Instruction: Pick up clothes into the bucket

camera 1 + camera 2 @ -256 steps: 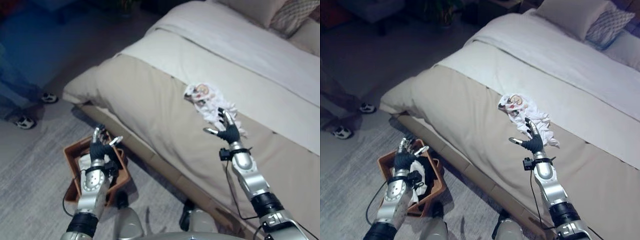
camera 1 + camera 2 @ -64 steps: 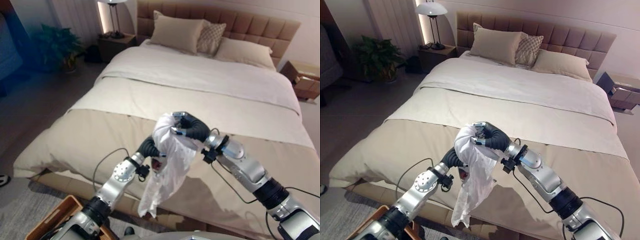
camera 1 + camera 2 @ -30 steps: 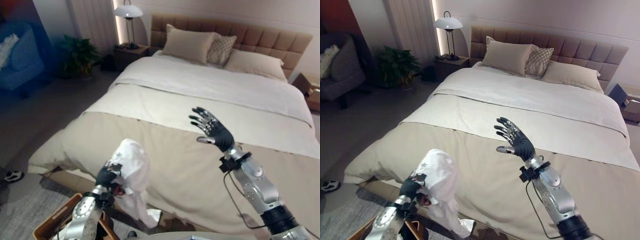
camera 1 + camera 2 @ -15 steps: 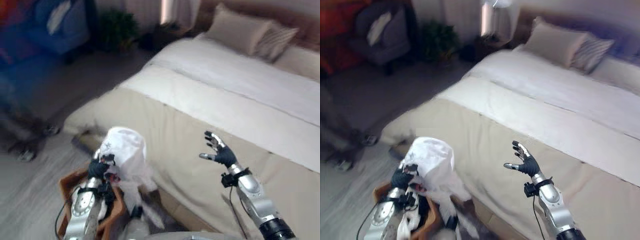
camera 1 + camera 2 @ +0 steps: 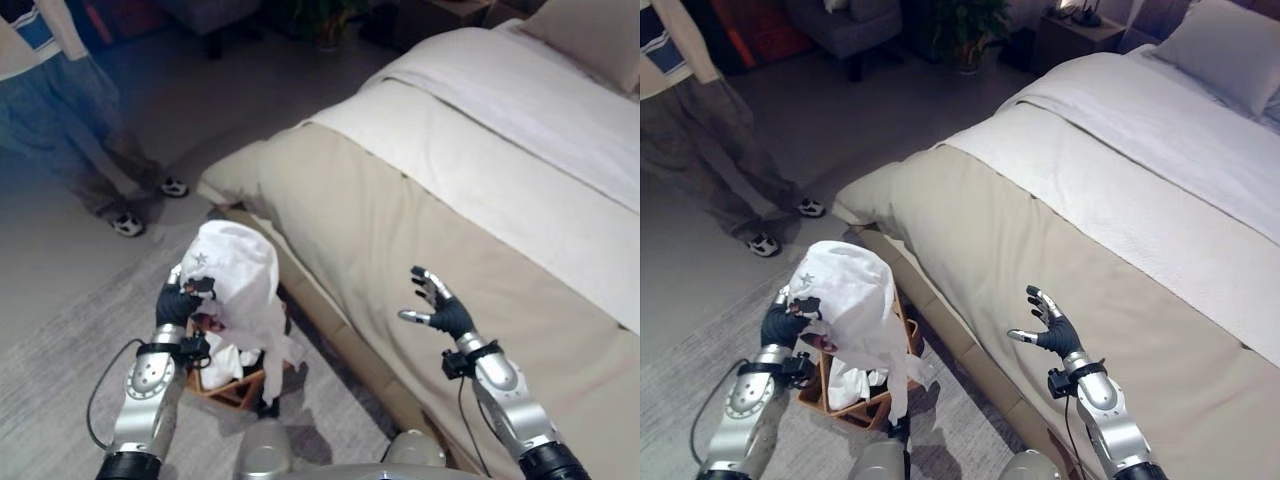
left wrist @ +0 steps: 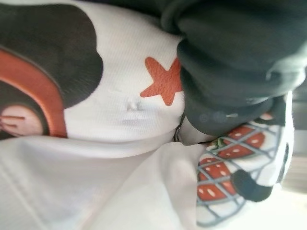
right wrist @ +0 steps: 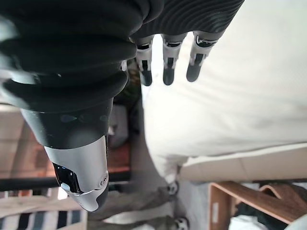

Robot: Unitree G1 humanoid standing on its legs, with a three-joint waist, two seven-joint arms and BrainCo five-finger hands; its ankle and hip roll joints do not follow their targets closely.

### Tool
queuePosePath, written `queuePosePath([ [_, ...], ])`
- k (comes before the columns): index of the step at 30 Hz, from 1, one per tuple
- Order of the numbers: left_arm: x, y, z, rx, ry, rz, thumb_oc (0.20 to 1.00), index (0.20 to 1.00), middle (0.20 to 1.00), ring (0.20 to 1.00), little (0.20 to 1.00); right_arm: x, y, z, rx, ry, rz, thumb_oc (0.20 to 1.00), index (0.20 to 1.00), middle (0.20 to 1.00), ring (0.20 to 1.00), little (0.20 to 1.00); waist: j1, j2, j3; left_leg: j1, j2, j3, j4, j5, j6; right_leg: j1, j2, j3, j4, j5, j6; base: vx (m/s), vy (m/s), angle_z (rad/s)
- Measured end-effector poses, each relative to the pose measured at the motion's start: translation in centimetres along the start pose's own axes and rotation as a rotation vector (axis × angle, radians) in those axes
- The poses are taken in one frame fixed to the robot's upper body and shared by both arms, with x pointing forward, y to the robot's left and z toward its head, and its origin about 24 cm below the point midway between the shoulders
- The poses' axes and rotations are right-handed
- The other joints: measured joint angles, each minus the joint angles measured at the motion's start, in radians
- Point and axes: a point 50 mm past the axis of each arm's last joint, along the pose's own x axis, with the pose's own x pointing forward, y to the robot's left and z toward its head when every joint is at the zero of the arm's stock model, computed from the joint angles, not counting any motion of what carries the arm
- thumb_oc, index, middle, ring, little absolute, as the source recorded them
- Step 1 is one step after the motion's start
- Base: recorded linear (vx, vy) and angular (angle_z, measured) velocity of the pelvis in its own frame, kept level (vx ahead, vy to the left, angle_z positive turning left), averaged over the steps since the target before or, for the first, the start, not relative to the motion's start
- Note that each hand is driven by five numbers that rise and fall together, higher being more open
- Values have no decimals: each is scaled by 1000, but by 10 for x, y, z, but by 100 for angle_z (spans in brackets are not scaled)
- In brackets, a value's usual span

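My left hand [image 5: 177, 304] is shut on a bunched white garment [image 5: 242, 282] and holds it up over a brown basket [image 5: 868, 408] on the floor beside the bed. The cloth hangs down in front of the basket and hides most of it. Close up, the garment [image 6: 120, 158] shows a red star and a strawberry print, pressed against the hand's dark cover [image 6: 230, 57]. Other white clothes [image 5: 847, 386] lie in the basket. My right hand [image 5: 440, 313] is open with spread fingers [image 7: 165, 62], raised over the bed's beige cover with nothing in it.
The bed [image 5: 420, 200] with beige and white covers runs along the right, its corner close to the basket. A person [image 5: 60, 110] in jeans and sneakers stands on the floor at the upper left. A grey rug [image 5: 60, 340] lies under the basket.
The camera has tilted down toward the floor and more of the person has come into view. My left hand still holds the garment, which now hangs over the basket. The right hand stays open.
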Motion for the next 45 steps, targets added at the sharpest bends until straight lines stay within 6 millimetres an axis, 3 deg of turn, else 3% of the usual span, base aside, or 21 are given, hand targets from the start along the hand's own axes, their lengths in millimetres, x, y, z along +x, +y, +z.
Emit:
queuePosePath([
  [4, 6, -6, 6, -7, -30, -18, 200, 200, 200, 200, 200, 2, -5, 1, -5, 3, -8, 1000, 1000, 1000, 1000, 1000, -34, -1, 7, -15, -42, 48, 42, 1, -7, -29, -37, 60, -8, 17, 26, -86, 300, -23],
  [5, 14, -10, 12, -10, -60, -31, 200, 200, 200, 200, 200, -1, -5, -3, 5, 18, -15, 1000, 1000, 1000, 1000, 1000, -46, -2, 10, -46, -58, 40, 85, -22, 18, -28, -36, 110, 0, 23, 26, -159, 443, 14],
  [7, 23, -14, 22, -13, -103, -43, 200, 200, 200, 200, 200, -3, -2, -8, 20, 41, -6, 1000, 1000, 1000, 1000, 1000, -53, -1, 12, -61, -56, 38, 129, -44, 26, -34, -31, 138, 11, 44, 17, -75, 233, 13],
  [8, 29, -16, 29, -16, -134, -43, 200, 200, 200, 200, 200, -2, 2, -9, 31, 48, 10, 1000, 1000, 1000, 1000, 1000, -38, 7, 15, -84, -42, 38, 149, -64, 50, -50, -20, 161, 11, 77, 4, -7, 193, -12],
  [9, 33, -17, 35, -13, -158, -40, 200, 200, 200, 200, 200, -3, 7, -12, 41, 57, 25, 1000, 1000, 1000, 1000, 1000, -32, 11, 16, -86, -42, 40, 151, -81, 53, -62, -10, 179, 27, 107, -17, 0, 193, -12],
  [10, 33, -17, 37, -11, -169, -33, 200, 200, 200, 200, 200, -5, 9, -15, 48, 69, 30, 1000, 1000, 1000, 1000, 1000, -30, 11, 15, -80, -34, 32, 140, -81, 53, -75, -12, 205, 46, 105, -16, 0, 0, 0],
  [12, 30, -11, 45, 24, -204, 14, 200, 200, 200, 200, 200, -13, 20, -25, 73, 105, 64, 1000, 1000, 1000, 1000, 1000, -17, -8, -4, -64, -36, 33, 83, -55, 43, -91, 12, 248, 21, 47, -3, -56, -71, 3],
  [14, 29, 0, 53, 46, -241, 84, 200, 200, 200, 200, 200, -16, 26, -31, 80, 133, 91, 1000, 1000, 1000, 1000, 1000, 11, -39, -24, -80, -40, 38, 45, -12, 23, -88, 38, 240, -42, 5, 11, -146, -113, -4],
  [15, 27, 8, 57, 65, -259, 150, 200, 200, 200, 200, 200, -15, 25, -38, 79, 161, 89, 1000, 1000, 1000, 1000, 1000, 22, -44, -30, -102, -29, 37, 38, 0, 24, -82, 60, 241, -106, 8, 35, -102, -55, -8],
  [19, 23, 26, 71, 105, -320, 294, 200, 200, 200, 200, 200, -11, 21, -45, 65, 200, 70, 1000, 1000, 1000, 1000, 1000, 25, -14, -26, -120, 24, 12, -27, 61, 2, -67, 147, 223, -211, 57, 26, -19, -61, 3],
  [22, 23, 29, 74, 128, -344, 332, 200, 200, 200, 200, 200, -19, 17, -55, 59, 248, 55, 1000, 1000, 1000, 1000, 1000, 24, -13, -26, -85, 36, 2, -51, 70, 2, -26, 163, 208, -239, 59, 22, 7, -16, 7],
  [25, 22, 44, 83, 143, -380, 423, 200, 200, 200, 200, 200, -24, 15, -64, 54, 289, 50, 1000, 1000, 1000, 1000, 1000, 22, -9, -27, -67, 39, -1, -66, 77, -9, -5, 173, 200, -259, 67, 19, 0, 0, 0],
  [35, 31, 80, 119, 338, -470, 572, 200, 200, 200, 200, 200, -8, 18, -50, 37, 234, 83, 1000, 1000, 1000, 1000, 1000, 24, -9, -28, -69, 29, 2, -68, 79, -12, 1, 165, 188, -268, 67, 20, -4, 4, 2],
  [43, 35, 91, 93, 337, -358, 636, 200, 200, 200, 200, 200, -4, 18, -46, 13, 224, 97, 1000, 1000, 1000, 1000, 1000, 21, -7, -23, -148, 24, -14, -33, 88, -26, -71, 157, 180, -225, 58, 27, -73, 4, 4],
  [45, 41, 84, 81, 318, -311, 621, 200, 200, 200, 200, 200, -1, 15, -41, -17, 208, 110, 1000, 1000, 1000, 1000, 1000, 19, -9, 32, -210, 22, -32, 19, 87, -27, -124, 148, 173, -161, 39, 30, -138, 10, 19],
])
